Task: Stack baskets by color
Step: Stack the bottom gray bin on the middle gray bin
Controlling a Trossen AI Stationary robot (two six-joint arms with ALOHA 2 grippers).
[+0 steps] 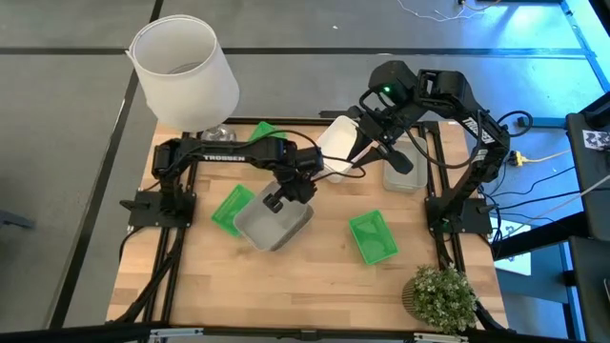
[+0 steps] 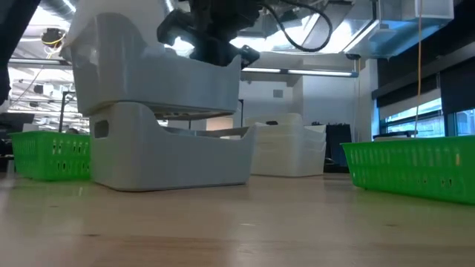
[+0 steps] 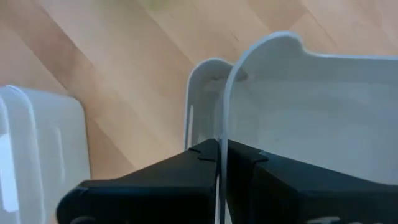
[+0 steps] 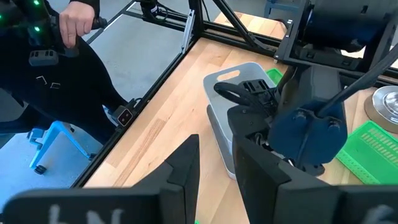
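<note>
My left gripper (image 1: 274, 202) is shut on a translucent grey basket (image 2: 148, 67), which hangs tilted right over a second grey basket (image 2: 171, 152) standing on the table's middle. The held basket's lower edge dips inside the standing one's rim. My right gripper (image 4: 217, 168) waits open and raised at the far middle, left of a third grey basket (image 1: 405, 176). White baskets (image 1: 335, 151) stand at the far middle. Green baskets lie at the left (image 1: 232, 208), near right (image 1: 374, 236) and far side (image 1: 262, 131). My left gripper pinches the held grey basket's end wall at its raised rim (image 3: 222, 118), one finger inside the basket and one outside. The fingers come steeply from above. The basket hangs tilted; whether it touches the basket below, I cannot tell.
A big white lampshade (image 1: 184, 71) stands at the far left corner and a potted plant (image 1: 440, 295) at the near right corner. A person stands beside the table with a hand (image 4: 78, 22) showing in the right wrist view. Bare wood lies along the near edge (image 1: 286, 286).
</note>
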